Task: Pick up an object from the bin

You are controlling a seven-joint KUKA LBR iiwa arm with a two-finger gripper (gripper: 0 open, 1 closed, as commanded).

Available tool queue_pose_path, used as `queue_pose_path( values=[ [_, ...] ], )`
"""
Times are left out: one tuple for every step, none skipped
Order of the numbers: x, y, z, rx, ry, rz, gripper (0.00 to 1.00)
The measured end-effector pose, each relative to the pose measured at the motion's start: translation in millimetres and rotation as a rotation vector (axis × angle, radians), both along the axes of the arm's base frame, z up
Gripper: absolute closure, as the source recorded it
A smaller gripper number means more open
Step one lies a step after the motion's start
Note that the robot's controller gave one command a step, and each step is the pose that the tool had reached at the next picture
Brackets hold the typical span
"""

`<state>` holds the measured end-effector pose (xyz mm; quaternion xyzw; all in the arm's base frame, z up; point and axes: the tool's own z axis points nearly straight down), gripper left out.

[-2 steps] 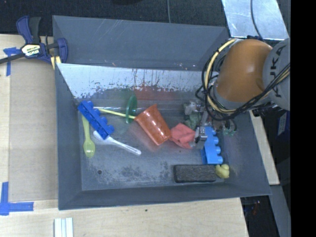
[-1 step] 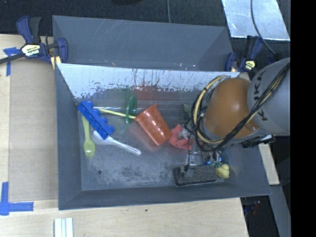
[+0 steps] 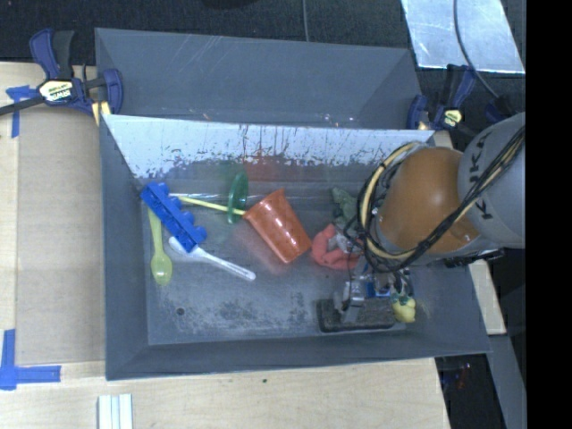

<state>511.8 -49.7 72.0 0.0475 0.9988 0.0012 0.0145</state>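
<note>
At the bin's [image 3: 268, 351] near right lies a dark grey flat block [image 3: 344, 318], with 1 small yellow piece [image 3: 407, 309] beside it. The claw [image 3: 367, 293] hangs just above the block; I cannot tell whether it is released or clenched. Farther back are 1 red crumpled thing [image 3: 331, 250] and 1 orange cup [image 3: 279, 226].

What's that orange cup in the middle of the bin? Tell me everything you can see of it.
The orange cup looks like see-through plastic, tapered and plain. It lies tipped on its side, slantwise, on the floor of the grey bin, near the middle. A green disc sits just off its upper-left end and a red thing lies to its right. I cannot tell whether either touches it.
</note>
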Motion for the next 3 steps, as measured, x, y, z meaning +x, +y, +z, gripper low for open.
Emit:
queue_pose_path(
  values=[
    [64.6, -1.8, -3.9, 0.006, 0.025, -0.135, 0.00],
    [78.5, -26.8, 39.0, 0.002, 0.004, -0.141, 1.00],
    [78.5, -26.8, 39.0, 0.002, 0.004, -0.140, 1.00]
  ],
)
